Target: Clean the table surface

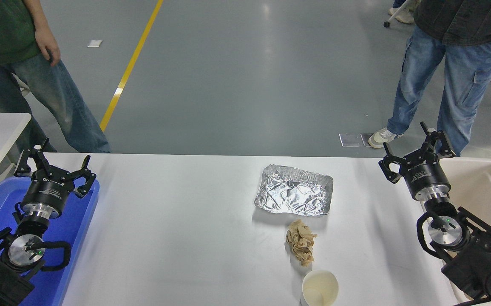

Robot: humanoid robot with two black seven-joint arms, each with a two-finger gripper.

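the table surface [177, 229] fills the middle. on it sit a foil tray [294, 195], brown crumpled paper [301, 246] and a paper cup [320, 288]. the left gripper [53, 168], over a blue tray [73, 221], and the right gripper [417, 152] both have jaws apart.

White matte tabletop [177, 238], silver crinkled foil tray [294, 195], tan crumpled paper [300, 244], cream paper cup [320, 287], blue plastic tray [73, 221], black pincers.

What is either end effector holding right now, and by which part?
Nothing. Both the left end effector and the right end effector are open and empty.
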